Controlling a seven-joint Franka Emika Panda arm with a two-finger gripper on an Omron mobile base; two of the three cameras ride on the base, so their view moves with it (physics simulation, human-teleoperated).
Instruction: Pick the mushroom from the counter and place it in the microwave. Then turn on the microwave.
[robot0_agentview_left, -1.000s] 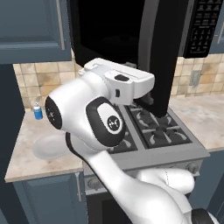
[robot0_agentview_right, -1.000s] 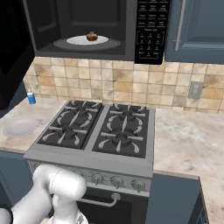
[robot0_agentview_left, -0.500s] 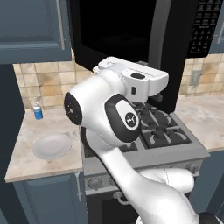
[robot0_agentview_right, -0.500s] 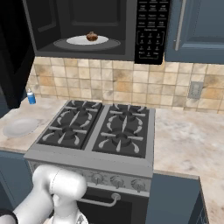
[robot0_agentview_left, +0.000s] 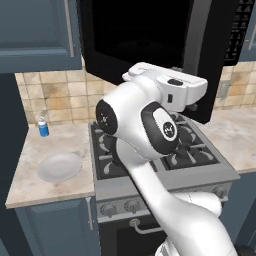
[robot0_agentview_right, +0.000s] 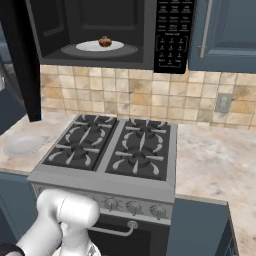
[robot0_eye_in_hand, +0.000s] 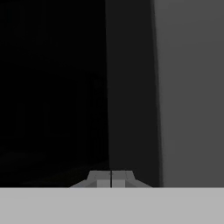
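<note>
The mushroom (robot0_agentview_right: 105, 41) lies on the pale turntable inside the open microwave (robot0_agentview_right: 145, 60), above the stove. The microwave's black door (robot0_agentview_right: 21, 60) stands swung out at the left, and it also rises behind my hand in the left base view as the door (robot0_agentview_left: 202, 60). In the hand view my gripper (robot0_eye_in_hand: 111, 179) is shut with nothing between its tips, close up against the dark door face. My white hand (robot0_agentview_left: 175, 90) reaches right to that door. The keypad (robot0_agentview_right: 172, 35) sits at the microwave's right. The counter (robot0_agentview_left: 35, 185) lies left of the stove.
A white plate (robot0_agentview_left: 60, 166) and a small blue bottle (robot0_agentview_left: 43, 127) stand on the left counter. The black gas stove (robot0_agentview_right: 115, 147) sits below the microwave, with more counter (robot0_agentview_right: 215, 160) to its right. Blue wall cabinets (robot0_agentview_right: 225, 35) flank the microwave.
My arm has swung to the right with the hand against the door. The door has turned further toward the microwave and now hides the blue bottle in the right base view.
</note>
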